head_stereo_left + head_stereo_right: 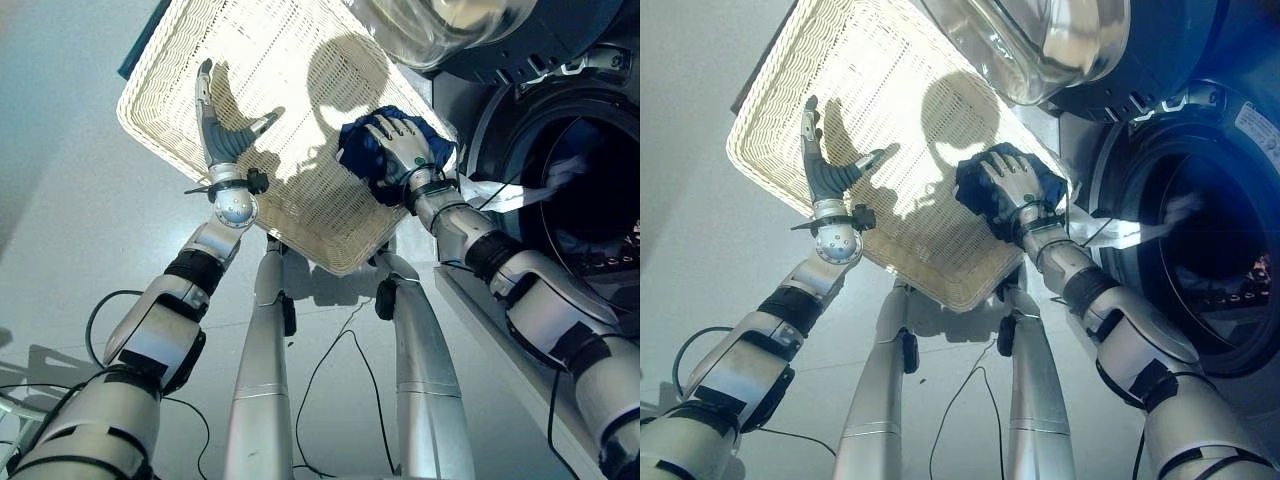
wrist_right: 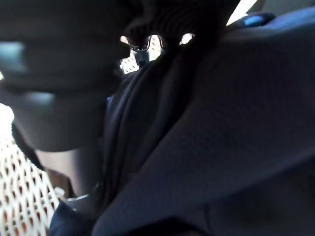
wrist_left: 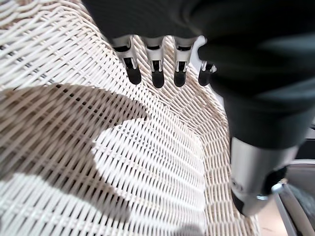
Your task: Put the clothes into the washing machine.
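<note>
Our right hand (image 1: 402, 148) lies on a crumpled dark navy blue cloth garment (image 1: 365, 152) at the corner of the cream woven wicker laundry basket (image 1: 300, 215) nearest the washing machine, fingers spread on the fabric and not yet gripping it. Through the right wrist view we see the garment (image 2: 221, 137) from very close: dark, finely textured cloth bunched in thick soft folds, with a patch of basket weave showing beside it. The garment is bundled into a rounded heap that rests on the basket's floor against its rim, just beside the machine's opening.

Our left hand (image 1: 222, 135) is raised over the opposite side of the basket, fingers straight and spread with the thumb held apart, holding nothing; we see its dark fingertips (image 3: 156, 73) hanging above bare wicker in the left wrist view. The basket is shallow and rectangular, and sits tilted in our head views, its bare floor crossed by shadows.

To our right stands the dark front-loading washing machine (image 1: 560, 190), its round drum open, with some cloth dimly visible inside. A white piece of fabric (image 1: 520, 192) drapes across the front of the opening. The glass door (image 1: 1040, 40) is swung open above the basket's far edge.
</note>
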